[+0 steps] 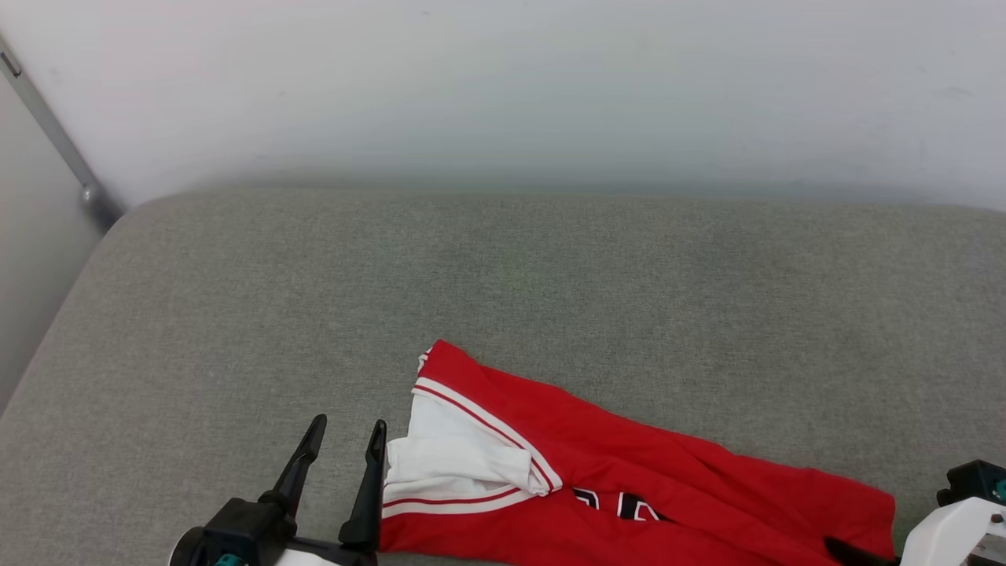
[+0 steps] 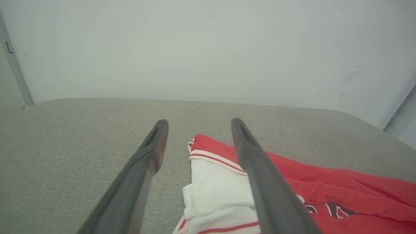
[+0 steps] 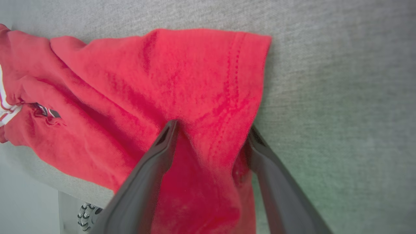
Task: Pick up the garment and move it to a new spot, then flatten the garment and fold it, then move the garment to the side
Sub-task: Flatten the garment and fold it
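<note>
**Jersey stretched along the cushion's near edge**

Left of the middle of the near edge, the left gripper (image 1: 349, 426) has its jaws spread wide and empty. Its inner finger is just beside the white sleeve (image 1: 456, 464). The garment (image 1: 629, 464) lies on the grey cushion (image 1: 503, 267) with its long axis along that edge, sleeve end to the left and hem (image 3: 250, 81) to the right. At the hem the right gripper (image 3: 212, 128) is spread wide, with a ridge of red cloth between its fingers.
</note>
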Controlling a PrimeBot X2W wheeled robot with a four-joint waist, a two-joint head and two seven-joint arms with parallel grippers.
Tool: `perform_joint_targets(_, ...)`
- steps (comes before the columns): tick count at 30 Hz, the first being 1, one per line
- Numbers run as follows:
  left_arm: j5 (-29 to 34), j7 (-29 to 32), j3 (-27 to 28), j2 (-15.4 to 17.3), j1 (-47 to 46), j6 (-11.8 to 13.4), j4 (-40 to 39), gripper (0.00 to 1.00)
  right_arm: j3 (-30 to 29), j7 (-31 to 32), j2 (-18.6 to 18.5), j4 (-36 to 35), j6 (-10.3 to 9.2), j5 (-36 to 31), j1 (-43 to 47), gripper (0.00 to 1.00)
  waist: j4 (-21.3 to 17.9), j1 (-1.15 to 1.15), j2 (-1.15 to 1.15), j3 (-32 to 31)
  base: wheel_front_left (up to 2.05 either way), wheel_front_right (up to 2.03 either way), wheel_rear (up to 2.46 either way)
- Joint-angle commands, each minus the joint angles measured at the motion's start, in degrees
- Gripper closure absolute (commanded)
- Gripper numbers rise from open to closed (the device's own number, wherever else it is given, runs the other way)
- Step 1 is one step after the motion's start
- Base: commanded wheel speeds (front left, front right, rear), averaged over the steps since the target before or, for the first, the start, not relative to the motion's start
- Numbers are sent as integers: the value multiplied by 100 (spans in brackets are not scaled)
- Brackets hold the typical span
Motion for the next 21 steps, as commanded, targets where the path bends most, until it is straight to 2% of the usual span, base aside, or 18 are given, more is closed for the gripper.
perform_joint_targets(1, 30, -38, 20, -7, -36, -28, 19, 0, 159, 25, 128, 82, -1, 48, 44, 0, 10, 0, 0, 1, 0, 0, 0)
perform_joint_targets(9, 78, -38, -60, -79, -63, -40, 114, 0, 494, -224, 74, 307, -2, 248, -133, 0, 63, 0, 0, 31, 0, 0, 0)
perform_joint_targets(10, 76, -38, -90, -86, -88, -42, 126, 0, 533, -267, 59, 334, -2, 290, -155, 21, 76, 0, 0, 35, 0, 0, 0)
perform_joint_targets(11, 66, -38, -113, -90, -108, -43, 134, 0, 594, -250, 45, 360, -2, 330, -156, 49, 89, 0, 0, 38, 0, 0, 0)
perform_joint_targets(12, 53, -38, -128, -90, -118, -43, 139, 0, 676, -295, 24, 321, -1, 343, -165, 55, 95, 0, 0, 43, 0, 0, 0)
perform_joint_targets(13, 45, -38, -136, -87, -117, -44, 140, 0, 711, -367, -4, 296, -1, 392, -172, 75, 93, 0, 0, 51, 0, 0, 0)
perform_joint_targets(14, 35, -38, -143, -85, -110, -44, 140, 0, 765, -341, -35, 320, 0, 455, -170, 100, 92, 0, 0, 58, 0, 0, 0)
perform_joint_targets(21, 0, -38, -139, -71, -101, -45, 151, 0, 902, -477, -446, 254, -6, 779, -310, 100, 62, 0, 0, 100, 0, 0, 0)
